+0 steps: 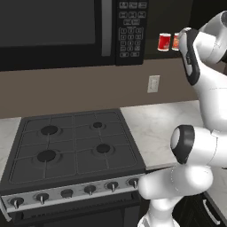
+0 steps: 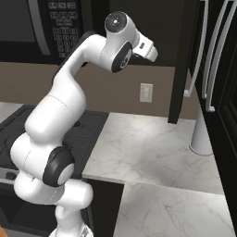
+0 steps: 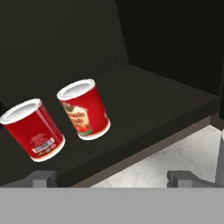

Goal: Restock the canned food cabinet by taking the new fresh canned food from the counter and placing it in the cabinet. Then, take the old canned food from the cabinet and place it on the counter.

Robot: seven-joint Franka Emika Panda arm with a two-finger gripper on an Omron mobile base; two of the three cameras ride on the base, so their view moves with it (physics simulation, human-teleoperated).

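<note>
Where gripper (image 3: 111,177) gapes, two cans (image 3: 84,109) beyond, left

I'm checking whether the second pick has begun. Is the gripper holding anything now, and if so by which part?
Nothing is held. The gripper is open, its fingertips apart and bare, short of the two red cans on the cabinet shelf.

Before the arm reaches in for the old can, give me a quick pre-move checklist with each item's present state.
1. Gripper open: ok, jaws stand wide with nothing between them.
2. New can on the cabinet shelf: ok.
3. Old can in view and unobstructed: ok, it stands beside the new can with a gap between them.
4. Gripper lined up on the old can: not ok, the can sits left of centre in the hand view.
5. Bare counter to set the old can on: ok.
</note>
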